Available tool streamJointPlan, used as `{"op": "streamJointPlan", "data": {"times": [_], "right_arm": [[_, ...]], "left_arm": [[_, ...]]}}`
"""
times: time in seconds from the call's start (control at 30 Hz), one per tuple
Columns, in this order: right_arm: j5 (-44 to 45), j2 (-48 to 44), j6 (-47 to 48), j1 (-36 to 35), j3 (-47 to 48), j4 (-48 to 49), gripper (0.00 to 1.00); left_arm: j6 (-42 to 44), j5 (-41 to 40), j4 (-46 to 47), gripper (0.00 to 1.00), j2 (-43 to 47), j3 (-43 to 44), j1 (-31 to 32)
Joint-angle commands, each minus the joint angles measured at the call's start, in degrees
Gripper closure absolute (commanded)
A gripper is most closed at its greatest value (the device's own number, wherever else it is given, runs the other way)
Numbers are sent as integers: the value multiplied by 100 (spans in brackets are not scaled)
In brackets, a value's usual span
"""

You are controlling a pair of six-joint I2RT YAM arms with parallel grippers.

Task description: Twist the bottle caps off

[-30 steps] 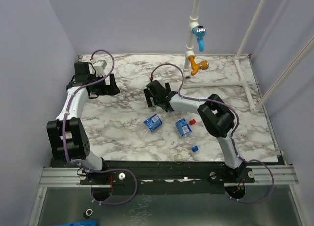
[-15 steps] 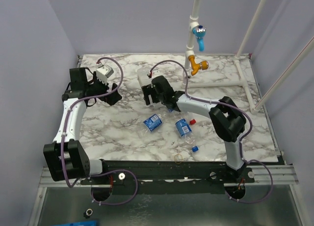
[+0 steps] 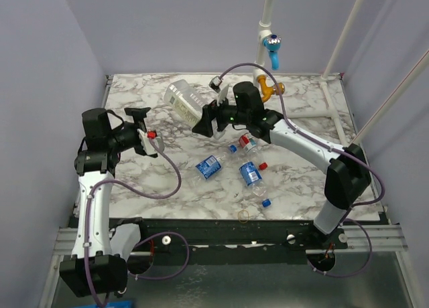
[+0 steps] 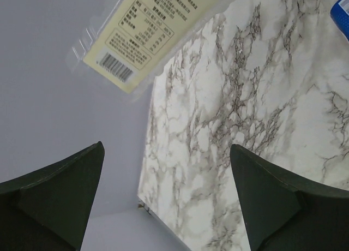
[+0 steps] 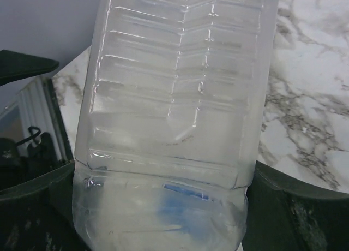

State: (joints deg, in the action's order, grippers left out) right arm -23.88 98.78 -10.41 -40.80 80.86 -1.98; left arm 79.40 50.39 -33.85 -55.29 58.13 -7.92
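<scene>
Pinching a wide clear plastic bottle (image 3: 182, 99) in the right pincer (image 3: 204, 118) above the marble bench (image 3: 147, 181). Holding the left pincer (image 4: 166, 146) spread at nine o'clock. Showing small crinkly blue-labelled bottles (image 3: 209, 166) and a round red cap (image 3: 263, 165) lying at six o'clock.

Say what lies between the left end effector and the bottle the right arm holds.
Only bare marble tabletop separates the left end effector from the held bottle; the top view shows it.

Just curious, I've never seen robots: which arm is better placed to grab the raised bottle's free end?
Probably the left: the left gripper is open, empty and facing the clear bottle, which the right gripper holds up.
</scene>
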Motion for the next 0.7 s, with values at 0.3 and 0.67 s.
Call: {"op": "streamJointPlan", "data": {"times": [0.3,0.67], "right_arm": [[-1201,135,-480,-109,988,-1470,27],[-448,824,-330,-357,2008,-2567,28]], "left_arm": [[2577,903,922,1,723,-936,484],[2246,465,1703,1,798,-1198,1211]]}}
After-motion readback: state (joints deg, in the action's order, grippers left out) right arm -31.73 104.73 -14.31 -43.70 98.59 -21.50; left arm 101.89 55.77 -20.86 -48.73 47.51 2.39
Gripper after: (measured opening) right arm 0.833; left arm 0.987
